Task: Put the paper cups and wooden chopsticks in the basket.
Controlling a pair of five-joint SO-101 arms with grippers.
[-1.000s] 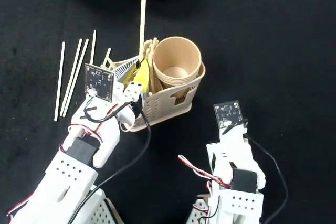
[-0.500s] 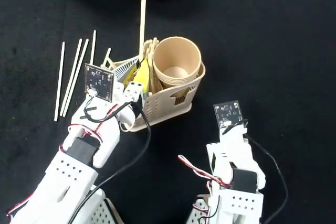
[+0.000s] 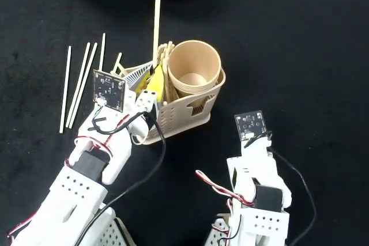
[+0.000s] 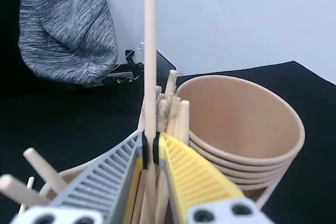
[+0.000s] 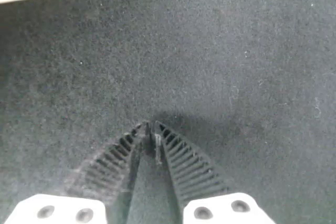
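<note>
Left gripper (image 4: 150, 149) was clamped tight on one chopstick (image 4: 149, 51), upright over the basket (image 3: 190, 110), right beside the stacked cups (image 3: 194, 61) inside it. Loose chopsticks (image 3: 78, 87) lay left of it. Right gripper (image 5: 150, 129) was pinched closed and empty, low over the table (image 3: 300, 56).

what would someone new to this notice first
The left pincer is shut on one long chopstick, whose lower end dips into the basket beside the nested paper cups. Several loose chopsticks lie on the black table at the left of the high view. The right pincer is shut over bare cloth, holding nothing.
</note>
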